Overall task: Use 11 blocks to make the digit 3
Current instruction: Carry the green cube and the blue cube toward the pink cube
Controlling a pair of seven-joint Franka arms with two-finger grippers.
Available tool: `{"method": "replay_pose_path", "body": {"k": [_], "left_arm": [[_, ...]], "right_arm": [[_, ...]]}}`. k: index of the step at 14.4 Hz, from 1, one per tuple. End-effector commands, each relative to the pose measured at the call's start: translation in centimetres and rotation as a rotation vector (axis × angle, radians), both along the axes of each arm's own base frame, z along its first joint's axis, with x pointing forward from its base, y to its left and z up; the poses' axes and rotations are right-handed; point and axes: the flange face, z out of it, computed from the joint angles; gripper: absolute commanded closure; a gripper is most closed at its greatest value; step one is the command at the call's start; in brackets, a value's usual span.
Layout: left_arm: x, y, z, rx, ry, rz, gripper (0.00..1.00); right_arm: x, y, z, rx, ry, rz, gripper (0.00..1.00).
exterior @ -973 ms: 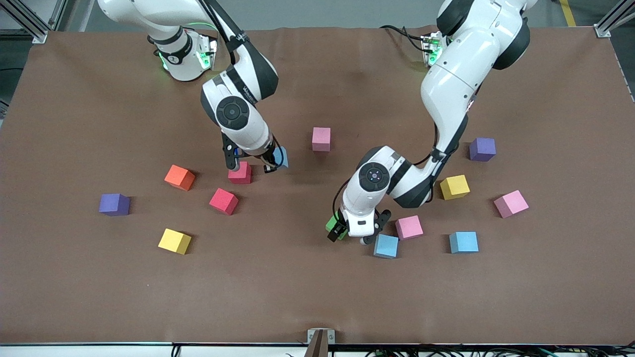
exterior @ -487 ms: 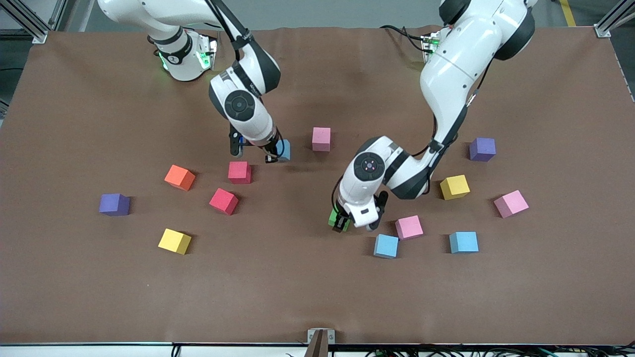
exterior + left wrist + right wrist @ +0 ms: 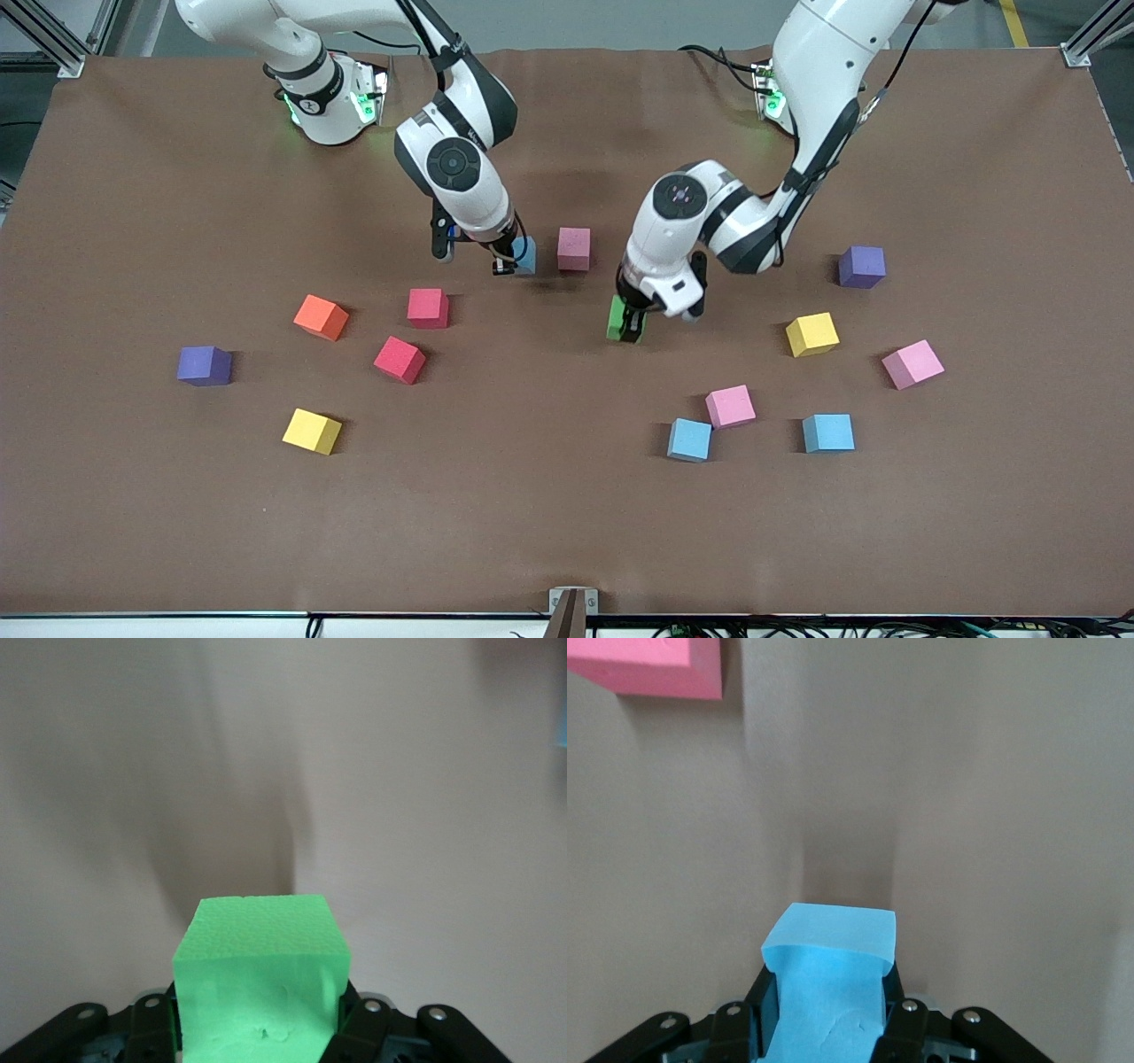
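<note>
A green block (image 3: 619, 317) is held between the fingers of the left gripper (image 3: 631, 323), above the bare mat (image 3: 567, 514) near the middle of the table. In the left wrist view the green block (image 3: 259, 988) is seen clamped on both sides by the left gripper (image 3: 259, 1036), clear of the mat. A blue block (image 3: 525, 255) is gripped by the right gripper (image 3: 514, 259), over the mat just beside a pink block (image 3: 574, 248) that rests on the mat toward the left arm's end. In the right wrist view the blue block (image 3: 827, 979) is pinched between the fingers of the right gripper (image 3: 827, 1028), and a corner of the pink block (image 3: 651, 667) is seen.

No digit is formed yet; the other blocks lie scattered and apart. Toward the right arm's end an orange block (image 3: 321, 316), two red blocks (image 3: 428, 307) (image 3: 400, 359) and a yellow block (image 3: 312, 431) are found. Toward the left arm's end a second yellow block (image 3: 812, 334), a pink block (image 3: 912, 364), another pink block (image 3: 731, 406) touching a blue block (image 3: 689, 439) at a corner, and one more blue block (image 3: 828, 432) are placed. Two purple cubes (image 3: 205, 365) (image 3: 862, 266) rest near the two ends.
</note>
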Motion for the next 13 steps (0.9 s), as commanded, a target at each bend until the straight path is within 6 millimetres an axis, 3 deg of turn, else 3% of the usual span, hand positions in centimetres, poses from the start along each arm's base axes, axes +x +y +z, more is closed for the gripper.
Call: {"method": "replay_pose_path", "body": {"k": [1, 8, 13], "left_arm": [[-3.6, 2.1, -0.3, 0.004, 0.013, 0.086, 0.83], [-8.2, -1.6, -2.1, 0.04, 0.088, 0.198, 0.82], [-10.1, -3.3, -2.3, 0.038, 0.101, 0.242, 0.82]], "right_arm": [[-1.4, 0.1, -0.1, 0.014, -0.007, -0.037, 1.0], [-2.1, 1.4, -1.7, 0.03, -0.036, -0.077, 1.0], [-2.9, 2.1, -2.6, 0.025, -0.033, -0.069, 0.99]]}}
